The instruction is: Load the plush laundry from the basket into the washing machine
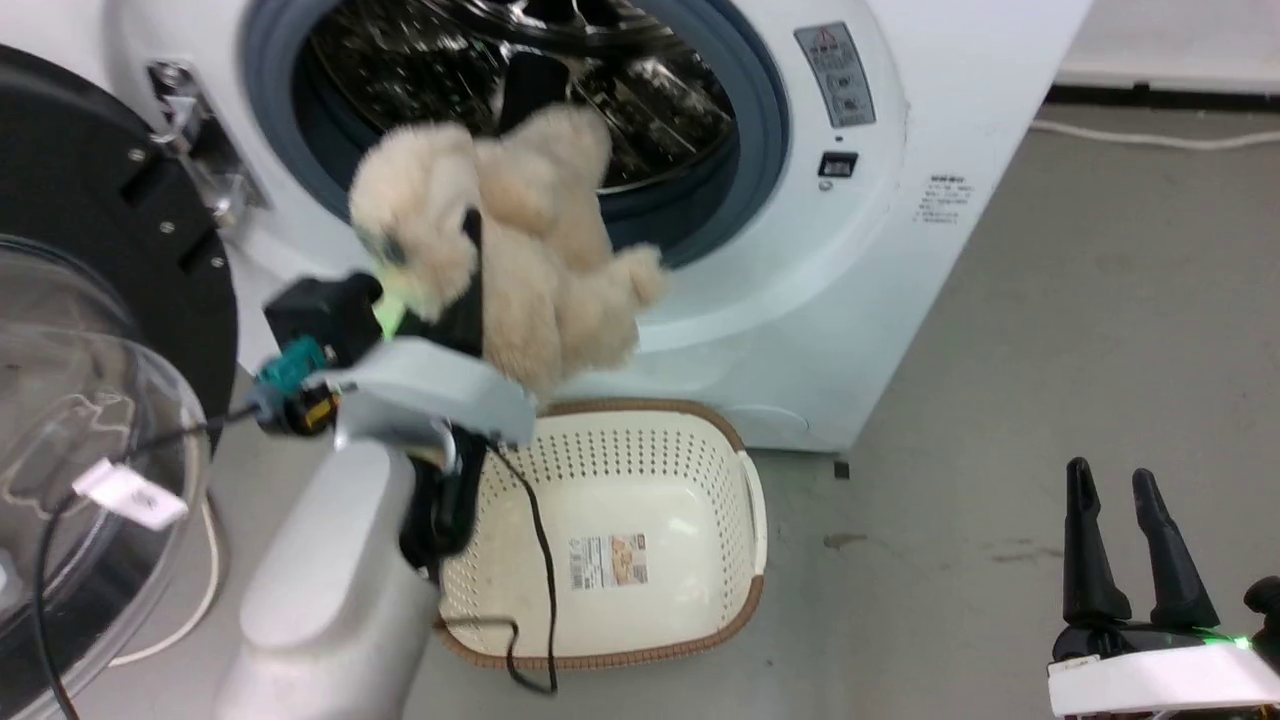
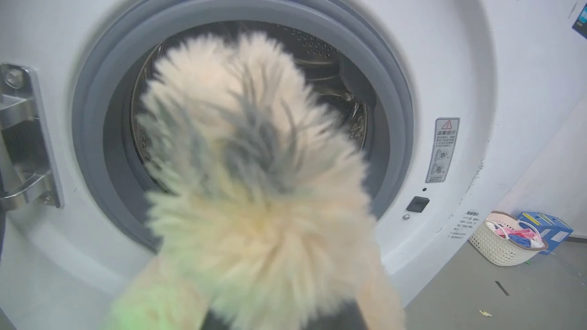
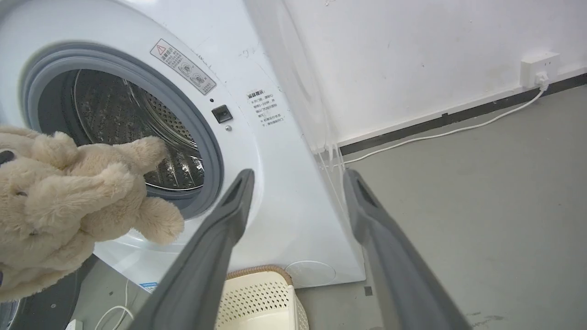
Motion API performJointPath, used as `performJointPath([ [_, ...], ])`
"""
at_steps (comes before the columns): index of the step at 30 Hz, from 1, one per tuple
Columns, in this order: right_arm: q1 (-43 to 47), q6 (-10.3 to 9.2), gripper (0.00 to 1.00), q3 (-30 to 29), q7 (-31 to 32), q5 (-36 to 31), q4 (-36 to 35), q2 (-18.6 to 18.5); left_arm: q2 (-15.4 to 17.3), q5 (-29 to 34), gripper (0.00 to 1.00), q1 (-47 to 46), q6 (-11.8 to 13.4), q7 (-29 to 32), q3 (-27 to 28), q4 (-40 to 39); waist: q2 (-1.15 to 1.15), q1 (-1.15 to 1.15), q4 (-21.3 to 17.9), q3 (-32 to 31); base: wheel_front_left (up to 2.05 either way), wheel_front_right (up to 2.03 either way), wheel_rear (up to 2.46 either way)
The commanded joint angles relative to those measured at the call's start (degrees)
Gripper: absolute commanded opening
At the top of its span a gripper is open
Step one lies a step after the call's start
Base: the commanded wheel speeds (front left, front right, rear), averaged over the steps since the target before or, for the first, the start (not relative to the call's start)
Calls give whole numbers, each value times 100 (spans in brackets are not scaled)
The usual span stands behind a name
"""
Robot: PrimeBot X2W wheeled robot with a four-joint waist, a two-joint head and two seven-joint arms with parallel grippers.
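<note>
Plush laundry [image 1: 510, 240] out of basket [image 1: 640, 450], hanging at its 11 o'clock before washing machine [image 1: 880, 250] mouth | left tool [image 1: 495, 190] clamped on it | right tool [image 1: 1112, 472] spread, empty | remaining: insert into drum, release

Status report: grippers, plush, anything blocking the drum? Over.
Left gripper shut on plush laundry, raised at the washing machine mouth, not inside yet. Right gripper open, low, apart. Door open wide; path into drum clear.
</note>
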Motion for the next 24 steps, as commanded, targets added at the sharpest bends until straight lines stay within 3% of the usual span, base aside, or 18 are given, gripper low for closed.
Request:
performJointPath([
  [1, -1, 5, 100, -2, -25, -23, -35, -4, 43, 53, 0, -267, -26, -95, 59, 75, 0, 0, -97, 162, 0, 0, 0],
  [10, -250, 5, 100, 28, -25, -28, -188, -4, 266, 209, 0, -1425, -68, -291, 429, 602, 0, 0, -423, 922, 0, 0, 0],
  [24, -881, 5, 100, 49, -25, 111, -427, -4, 524, 777, 0, -2660, -72, -330, 1075, 489, 0, 0, -880, 2329, 0, 0, 0],
])
